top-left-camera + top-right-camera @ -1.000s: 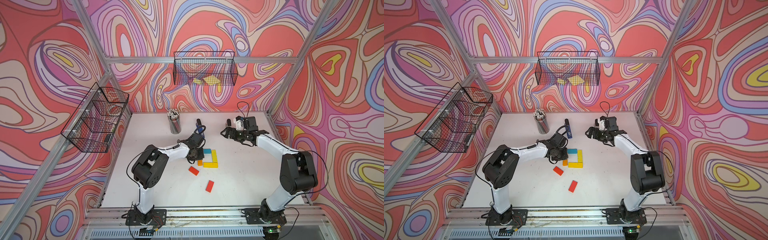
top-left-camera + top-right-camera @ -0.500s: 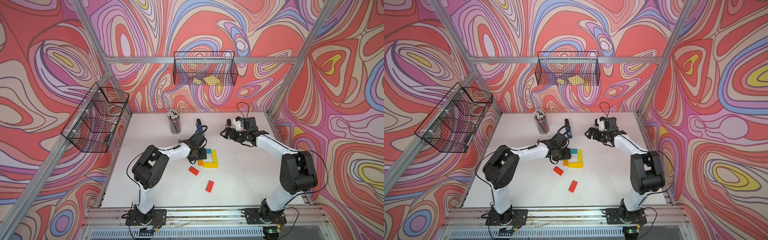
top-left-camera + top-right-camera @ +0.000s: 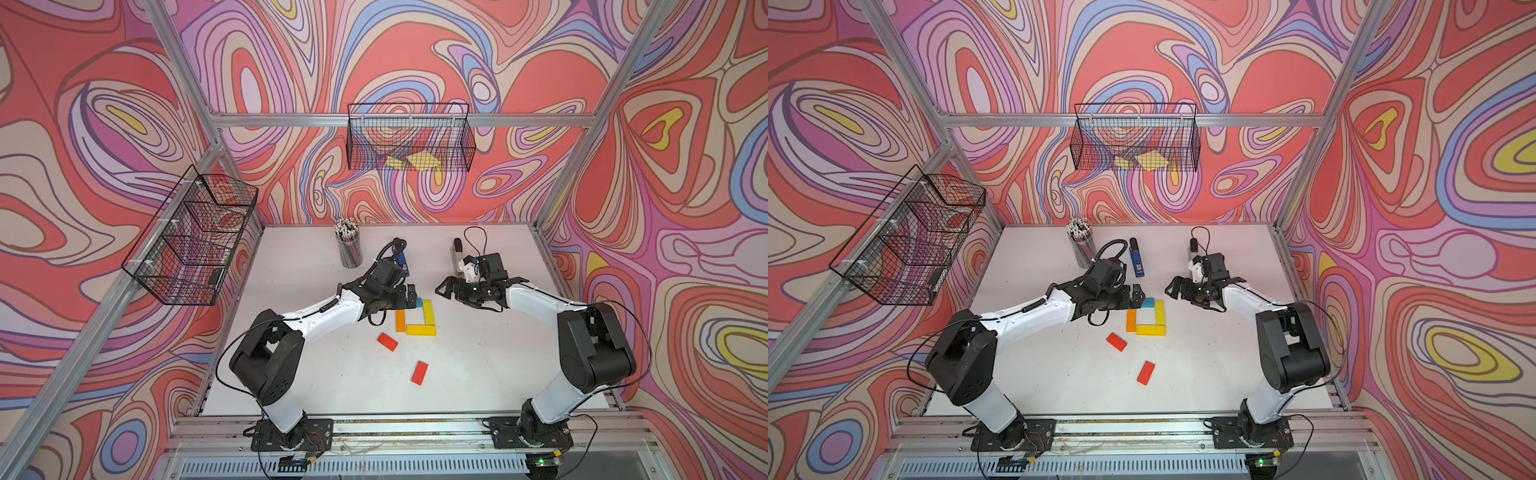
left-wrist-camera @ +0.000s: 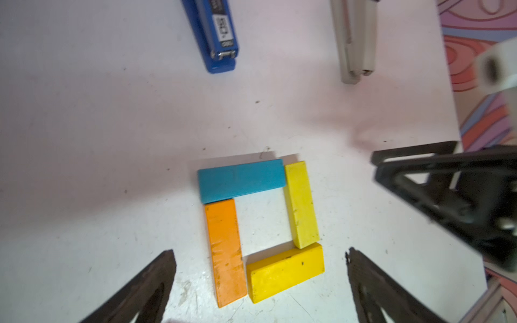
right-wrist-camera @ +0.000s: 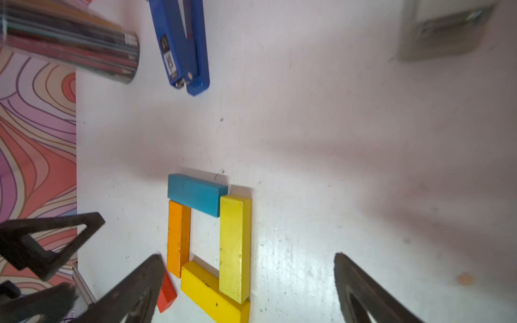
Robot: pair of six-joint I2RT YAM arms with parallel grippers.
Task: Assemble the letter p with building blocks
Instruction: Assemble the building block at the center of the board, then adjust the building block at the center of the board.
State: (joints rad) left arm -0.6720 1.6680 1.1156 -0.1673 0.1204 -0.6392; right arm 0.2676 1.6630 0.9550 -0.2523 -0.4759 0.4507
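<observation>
- My left gripper (image 4: pixel 258 253) hangs over the blue end of the figure. Its jaws are spread wide with nothing between them, so I hold no block.
- My right gripper (image 5: pixel 248 255) hovers just beside the figure on its yellow side, jaws equally wide and empty.
- The loop of the letter p lies on the white tabletop (image 3: pixel 478 365).
- The flat light blue rectangular block (image 4: pixel 242 180) forms the top. The flat orange rectangular block (image 4: pixel 225 251) runs down from one end of it as the upper stem.
- One flat yellow rectangular block (image 4: pixel 302 204) makes the opposite side, and a second yellow block (image 4: pixel 285 275) closes the bottom.
- These four sit close against one another, so I judge the loop finished.
- What is left is the lower stem, and two short red rectangular blocks lie loose for it.
- The first red block (image 3: pixel 387 341) lies tilted near the orange block's lower end. The second red block (image 3: pixel 419 372) is farther toward my bases. Both are apart from the figure.
- By my reckoning the work is well past half: red must go in line below the orange block.
- The blue stapler (image 3: pixel 1136 257) beyond the figure is no part of this.
</observation>
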